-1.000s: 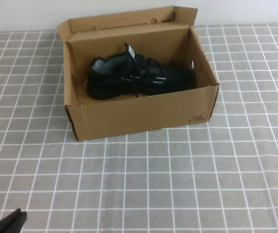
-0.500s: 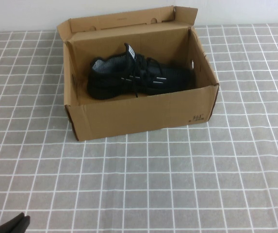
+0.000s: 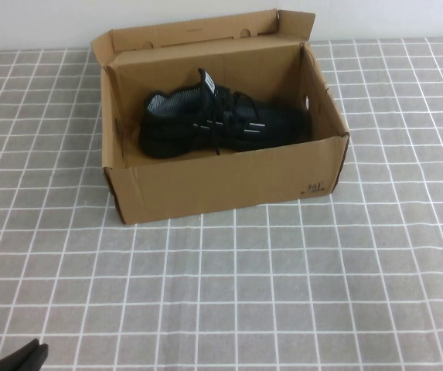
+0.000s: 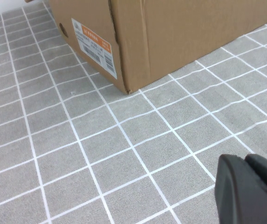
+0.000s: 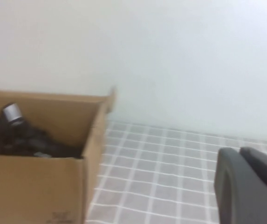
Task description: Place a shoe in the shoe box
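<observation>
The black knit shoe lies on its sole inside the open brown cardboard shoe box, toe toward the box's right end; the lid flap stands up at the back. In the right wrist view the shoe shows dark over the shoe box wall. My left gripper is shut and empty at the table's near left corner, far from the box. In the left wrist view the left gripper hovers over the tiles, short of the shoe box corner. My right gripper is shut and empty, off to the box's right.
A grey cloth with a white grid covers the table. A white wall rises behind the box. An orange and white label is stuck on the box's left end.
The left gripper has drawn slightly lower toward the near left corner of the high view. Shoe and box have not moved.
</observation>
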Tool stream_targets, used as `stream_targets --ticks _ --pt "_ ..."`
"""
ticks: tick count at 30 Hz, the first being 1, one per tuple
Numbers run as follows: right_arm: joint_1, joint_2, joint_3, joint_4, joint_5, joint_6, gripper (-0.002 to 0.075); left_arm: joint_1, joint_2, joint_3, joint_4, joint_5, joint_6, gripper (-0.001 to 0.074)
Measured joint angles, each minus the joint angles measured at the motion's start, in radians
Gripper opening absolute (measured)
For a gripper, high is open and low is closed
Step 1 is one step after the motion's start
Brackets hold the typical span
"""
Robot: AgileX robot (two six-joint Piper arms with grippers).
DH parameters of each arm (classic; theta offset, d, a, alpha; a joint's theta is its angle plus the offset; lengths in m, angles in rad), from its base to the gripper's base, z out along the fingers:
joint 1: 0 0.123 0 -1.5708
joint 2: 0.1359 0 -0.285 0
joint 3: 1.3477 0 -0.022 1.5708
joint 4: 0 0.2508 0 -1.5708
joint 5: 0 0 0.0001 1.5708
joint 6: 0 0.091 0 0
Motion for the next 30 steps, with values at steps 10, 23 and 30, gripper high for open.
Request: stream_targets --ticks 10,23,30 --pt "-0.142 -0.316 0.25 0.128 -0.001 0.0 -0.0016 0.0 0.0 0.0 0.0 0.001 0.0 0.0" --pt "-0.145 -0.48 0.27 0.159 0.089 0.018 -0.0016 0.0 0.0 0.0 0.0 0.001 0.0 0.0" --pt "-0.145 -0.482 0.27 0.159 0.101 0.018 -0.0016 0.0 0.0 0.0 0.0 0.001 0.0 0.0"
